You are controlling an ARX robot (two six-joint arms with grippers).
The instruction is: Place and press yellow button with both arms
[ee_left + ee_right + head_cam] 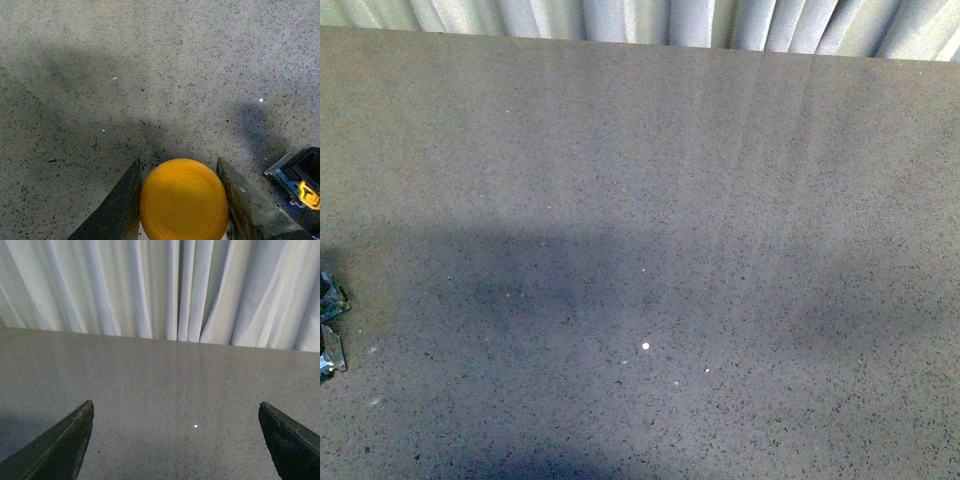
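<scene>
Presently: yellow button (183, 200), cap between the fingers of the left pincer (179, 165), closed on it, over the speckled tabletop (150, 60). Right pincer (176, 405) spread wide, empty. Placement advice: set base flat, release gently, then press cap squarely from above.

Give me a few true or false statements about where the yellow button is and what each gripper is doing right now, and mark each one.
1. The yellow button sits between the fingers of the left gripper. True.
2. The right gripper is shut on something. False: its fingers are spread wide with nothing between them.
3. A pale curtain hangs beyond the far edge of the table. True.
4. In the front view the button stands in the middle of the table. False: only bare speckled surface shows there.
</scene>
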